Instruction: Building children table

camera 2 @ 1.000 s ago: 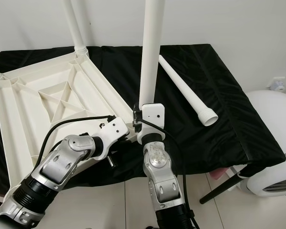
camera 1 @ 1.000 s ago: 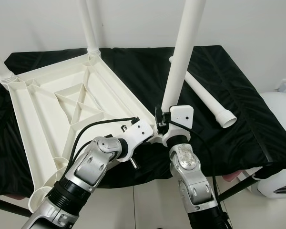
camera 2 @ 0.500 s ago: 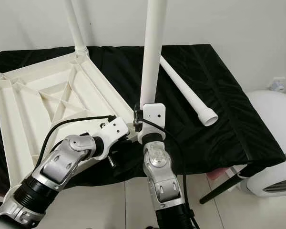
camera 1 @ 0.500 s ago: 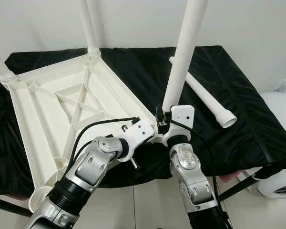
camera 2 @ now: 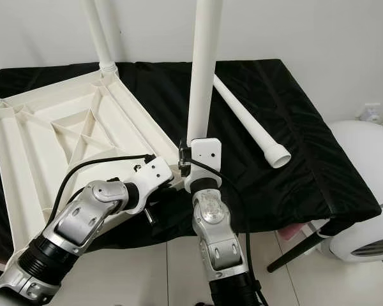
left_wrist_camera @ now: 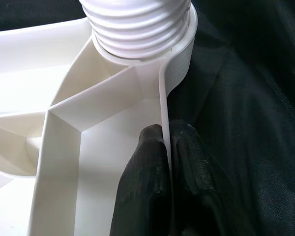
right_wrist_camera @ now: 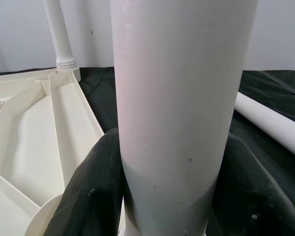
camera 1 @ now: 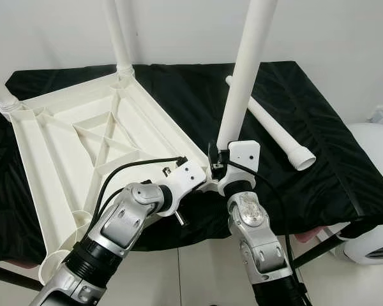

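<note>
A white plastic tabletop (camera 1: 83, 140) lies upside down on the black cloth, ribs up. Two white legs stand in its far corners (camera 1: 118, 35). A third white leg (camera 1: 242, 76) stands upright at the near right corner, with my right gripper (right_wrist_camera: 162, 196) shut around its base; black fingers (right_wrist_camera: 88, 196) press both sides of it. My left gripper (left_wrist_camera: 167, 162) is shut on the tabletop's thin rim (left_wrist_camera: 163, 108), just below the threaded end of that leg (left_wrist_camera: 137, 24). A fourth leg (camera 1: 268, 124) lies loose on the cloth to the right.
The black cloth (camera 1: 332, 121) covers a table whose front edge runs just before my arms. A white rounded appliance (camera 1: 376, 191) stands on the tiled floor at the right. A white wall closes the back.
</note>
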Controlling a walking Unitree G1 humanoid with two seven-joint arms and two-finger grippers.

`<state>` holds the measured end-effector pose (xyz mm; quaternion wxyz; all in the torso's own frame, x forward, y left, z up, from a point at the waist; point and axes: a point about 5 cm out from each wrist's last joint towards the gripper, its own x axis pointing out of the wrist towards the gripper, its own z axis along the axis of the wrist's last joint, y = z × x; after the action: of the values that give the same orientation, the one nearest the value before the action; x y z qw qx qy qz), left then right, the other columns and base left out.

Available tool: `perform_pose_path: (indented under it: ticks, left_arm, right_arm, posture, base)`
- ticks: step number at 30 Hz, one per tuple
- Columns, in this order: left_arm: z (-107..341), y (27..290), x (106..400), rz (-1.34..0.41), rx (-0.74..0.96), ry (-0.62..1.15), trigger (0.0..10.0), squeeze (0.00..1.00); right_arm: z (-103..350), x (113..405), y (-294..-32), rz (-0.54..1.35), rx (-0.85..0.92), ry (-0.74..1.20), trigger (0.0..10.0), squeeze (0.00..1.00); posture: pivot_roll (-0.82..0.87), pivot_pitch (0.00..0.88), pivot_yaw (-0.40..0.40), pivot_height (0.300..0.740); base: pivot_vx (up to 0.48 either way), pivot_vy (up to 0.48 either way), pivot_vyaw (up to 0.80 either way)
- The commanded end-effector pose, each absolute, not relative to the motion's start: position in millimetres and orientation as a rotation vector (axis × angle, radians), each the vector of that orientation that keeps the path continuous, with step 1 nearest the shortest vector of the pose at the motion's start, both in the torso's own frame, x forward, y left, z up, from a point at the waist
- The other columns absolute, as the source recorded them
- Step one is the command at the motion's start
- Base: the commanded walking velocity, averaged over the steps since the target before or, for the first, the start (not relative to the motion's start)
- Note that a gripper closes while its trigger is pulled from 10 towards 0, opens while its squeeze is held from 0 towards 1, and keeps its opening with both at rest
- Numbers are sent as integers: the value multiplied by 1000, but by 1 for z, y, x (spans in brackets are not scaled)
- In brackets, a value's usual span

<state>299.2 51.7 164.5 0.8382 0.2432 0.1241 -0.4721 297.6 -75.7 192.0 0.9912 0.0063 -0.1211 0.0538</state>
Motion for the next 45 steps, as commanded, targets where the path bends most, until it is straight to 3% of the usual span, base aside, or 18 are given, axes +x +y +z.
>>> perform_pose_path:
  ticks: [1,26,27,28,29,41,42,43,45]
  left_arm:
    - [170,34,287,-1110,509,214,10000,0]
    - [170,32,285,-1110,499,210,10000,0]
    - [170,32,285,-1110,500,210,10000,0]
    - [170,32,285,-1110,500,210,10000,0]
    - [170,32,285,-1111,500,211,10000,0]
    - [170,32,285,-1114,499,213,10000,0]
    - [170,32,285,-1114,499,213,10000,0]
    - [170,32,285,-1114,499,214,10000,0]
    - [170,33,285,-1113,499,214,10000,0]
  right_arm:
    - [171,302,-79,109,-8,-137,10000,0]
    - [171,304,-77,183,-53,-136,10000,0]
    - [171,304,-78,180,-49,-134,10000,620]
    - [171,304,-78,180,-49,-134,10000,620]
    - [170,304,-78,178,-46,-133,10000,1000]
    - [172,304,-81,179,-44,-139,10000,1000]
    - [172,305,-82,180,-45,-142,10000,467]
    - [173,305,-82,181,-46,-145,10000,0]
    - [174,305,-83,194,-44,-148,10000,0]
  posture:
    - [-67,128,14,740]
    - [-70,129,7,740]
    - [-70,129,8,740]
    - [-70,129,8,740]
    - [-70,129,8,740]
    - [-72,134,12,740]
    - [-72,134,12,740]
    - [-72,135,12,740]
    - [-72,135,12,740]
  base:
    - [0,0,0]
    - [0,0,0]
    - [0,0,0]
    - [0,0,0]
    - [0,0,0]
    - [0,0,0]
    - [0,0,0]
    - [0,0,0]
    - [0,0,0]
